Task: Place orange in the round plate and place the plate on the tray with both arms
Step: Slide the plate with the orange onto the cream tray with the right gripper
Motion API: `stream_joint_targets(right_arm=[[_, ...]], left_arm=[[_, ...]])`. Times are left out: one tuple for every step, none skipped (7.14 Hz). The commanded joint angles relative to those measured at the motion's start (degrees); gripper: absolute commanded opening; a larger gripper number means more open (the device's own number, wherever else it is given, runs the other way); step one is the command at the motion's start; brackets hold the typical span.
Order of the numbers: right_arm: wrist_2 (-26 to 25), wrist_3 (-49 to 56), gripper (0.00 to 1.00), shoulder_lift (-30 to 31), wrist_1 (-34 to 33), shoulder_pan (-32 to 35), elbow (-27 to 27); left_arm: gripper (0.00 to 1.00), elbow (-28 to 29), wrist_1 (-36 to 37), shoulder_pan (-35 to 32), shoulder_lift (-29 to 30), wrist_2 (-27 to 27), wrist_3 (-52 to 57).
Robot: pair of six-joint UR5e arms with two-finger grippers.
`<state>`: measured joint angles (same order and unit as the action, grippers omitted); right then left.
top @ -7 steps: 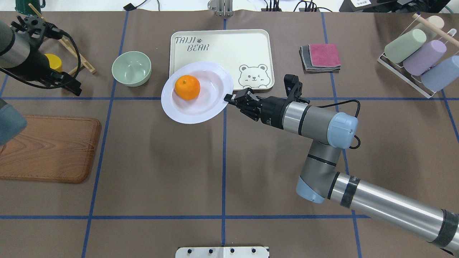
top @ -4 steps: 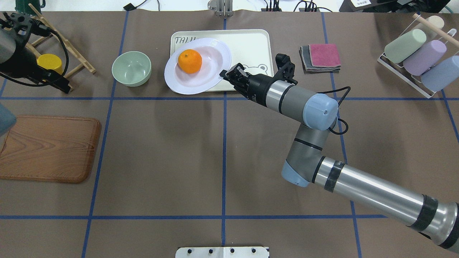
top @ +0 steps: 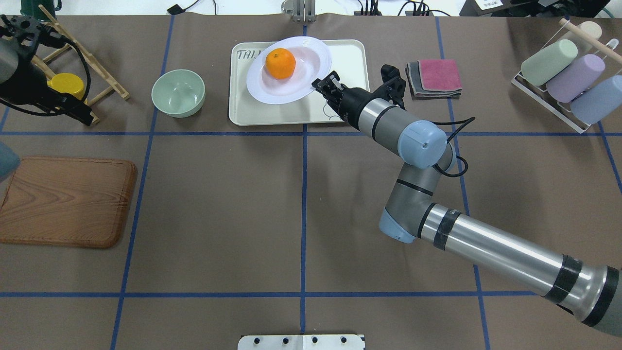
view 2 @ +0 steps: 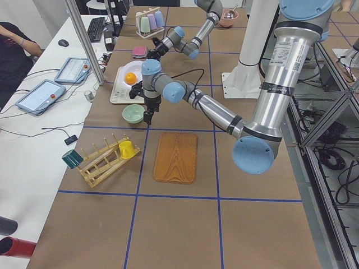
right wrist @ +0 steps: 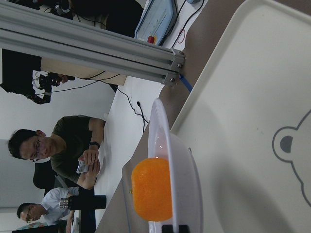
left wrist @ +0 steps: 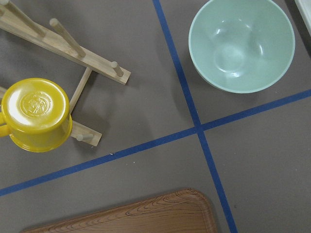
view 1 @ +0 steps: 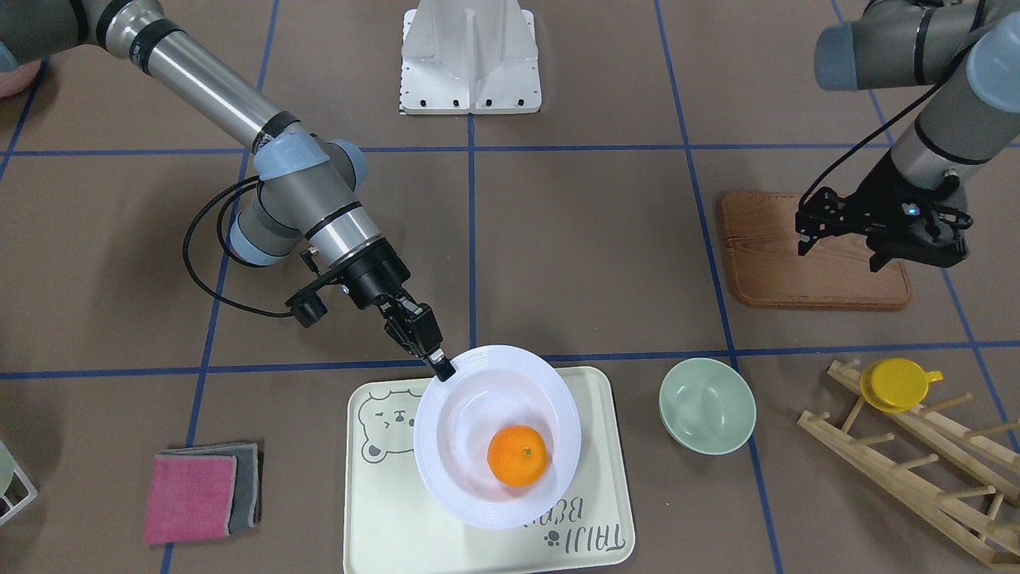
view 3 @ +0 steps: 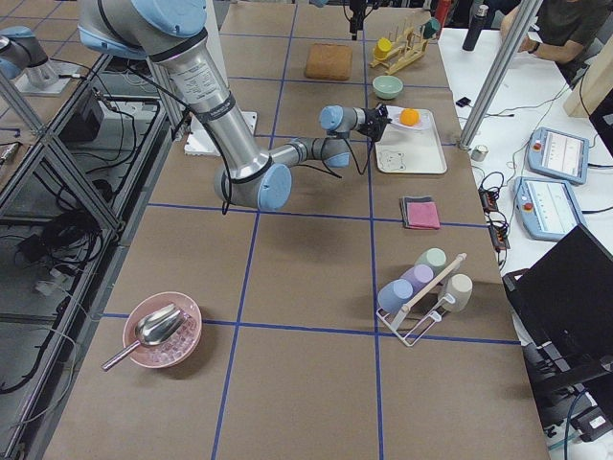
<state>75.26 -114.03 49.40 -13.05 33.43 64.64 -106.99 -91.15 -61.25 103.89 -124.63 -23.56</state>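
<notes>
The orange [top: 280,63] [view 1: 518,455] lies in the round plate [top: 301,82] [view 1: 466,406]. My right gripper [top: 318,85] [view 1: 441,368] is shut on the plate's near rim and holds it a little tilted over the tray [top: 296,113] [view 1: 382,510]. In the right wrist view the orange [right wrist: 151,189] rests in the plate [right wrist: 187,179], and the plate's shadow falls on the tray [right wrist: 252,111] below. My left gripper [view 1: 916,255] [top: 85,116] hangs open and holds nothing, over the far left of the table beside the wooden rack.
A pale green bowl [top: 178,92] [left wrist: 241,44] stands left of the tray. A yellow cup [left wrist: 36,115] sits on a wooden rack [view 1: 908,458]. A wooden board [top: 65,201] lies front left, folded cloths [top: 434,78] right of the tray, a cup rack [top: 568,78] far right.
My right gripper has carried the plate with the orange away from the robot and to the right, from the tray's front-left corner to over the tray. The left arm moved left slightly.
</notes>
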Motion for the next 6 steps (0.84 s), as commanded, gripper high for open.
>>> stream_joint_targets(right_arm=[[-1.8, -0.1, 0.04, -0.2, -4.1, -1.1, -0.2], [-2.0, -0.1, 0.04, -0.3, -4.2, -1.4, -0.2], [-2.0, 0.0, 0.11, 0.3, -4.4, -1.6, -0.4], [-2.0, 0.2, 0.49, 0.3, -7.3, -1.6, -0.1], [-1.7, 0.8, 0.78, 0.0, -11.7, -1.6, 0.7], [-0.2, 7.4, 1.00, -0.1, -19.2, -1.4, 3.4]], left_arm=[[0.97, 0.0, 0.0, 0.0, 0.0, 0.1, 0.0], [0.97, -0.1, 0.0, -0.1, 0.0, 0.1, 0.0], [0.97, 0.0, 0.0, -0.1, 0.0, 0.1, 0.0], [0.97, -0.1, 0.0, -0.1, 0.0, 0.1, 0.0], [0.97, -0.1, 0.0, -0.7, 0.0, 0.0, 0.0], [0.97, -0.1, 0.0, -0.9, 0.0, 0.0, 0.0]])
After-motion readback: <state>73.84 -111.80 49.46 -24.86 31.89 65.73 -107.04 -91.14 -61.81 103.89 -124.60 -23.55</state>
